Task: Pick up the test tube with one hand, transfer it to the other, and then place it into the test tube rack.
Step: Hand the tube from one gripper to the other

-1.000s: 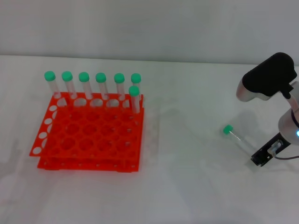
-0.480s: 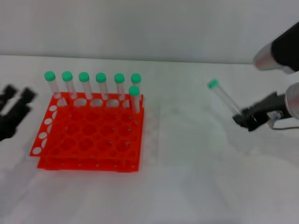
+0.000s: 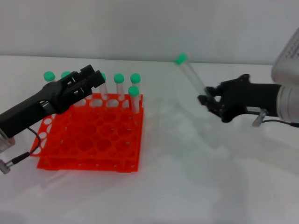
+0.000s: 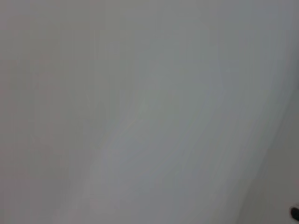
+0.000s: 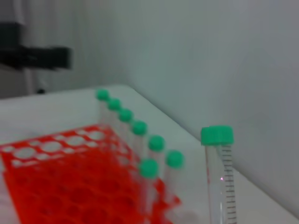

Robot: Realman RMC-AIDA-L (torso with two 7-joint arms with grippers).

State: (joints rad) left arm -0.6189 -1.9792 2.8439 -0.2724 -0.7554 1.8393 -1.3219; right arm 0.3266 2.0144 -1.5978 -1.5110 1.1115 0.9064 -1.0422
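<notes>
Fingers of my right gripper (image 3: 205, 98) pinch the test tube (image 3: 190, 75) near its tapered end, holding it off the white counter (image 3: 187, 177) with the green cap tilted up and toward the rack side. My left gripper (image 3: 93, 77) hangs above the back rows of the orange-red test tube rack (image 3: 88, 137), its fingers mostly open, well apart from the tube. Seven capped tubes (image 3: 134, 97) stand along the rack's far edge. I judge the pickup done and the handover beginning: next I must bring both grippers together mid-air so my left fingers can close on the tube's free upper length before my right lets go.
</notes>
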